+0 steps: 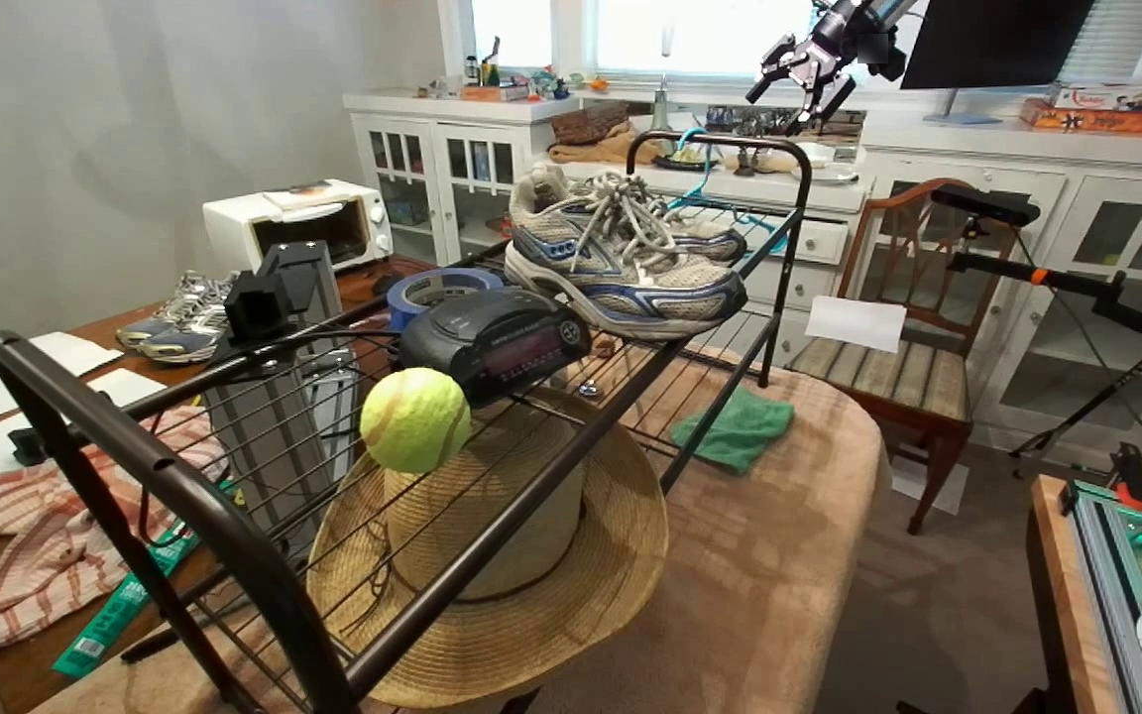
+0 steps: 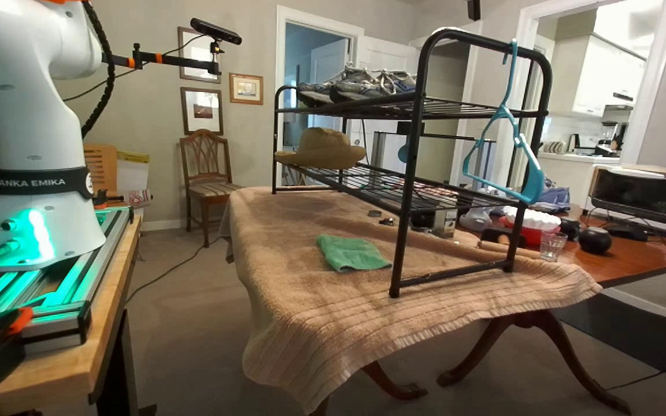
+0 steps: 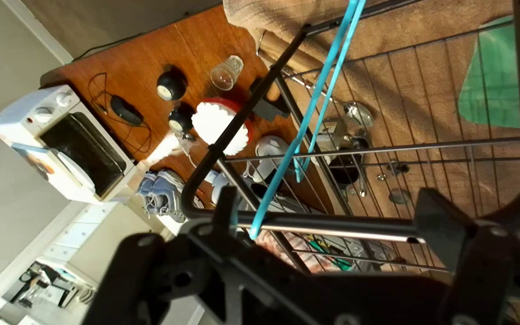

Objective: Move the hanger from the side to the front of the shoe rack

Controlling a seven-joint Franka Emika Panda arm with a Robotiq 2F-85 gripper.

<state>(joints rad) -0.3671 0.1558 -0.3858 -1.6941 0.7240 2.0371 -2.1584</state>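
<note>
Tan towel [image 2: 287, 248] draped the table [image 2: 625, 260]. From where I stood, the blue hanger [image 2: 504, 111] hung right of centre on the near end of the dark shoe rack [image 2: 409, 179]; above, the gripper [image 3: 326, 198] had its jaws spread wide.

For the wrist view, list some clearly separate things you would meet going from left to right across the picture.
Toaster oven → upper round black object → drinking glass → light blue hanger → green cloth

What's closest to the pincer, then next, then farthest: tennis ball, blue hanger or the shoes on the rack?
In an exterior view, from the pincer:
1. Blue hanger: hanging below it.
2. Shoes: on top of the rack.
3. Tennis ball: on top, beyond them.
</note>
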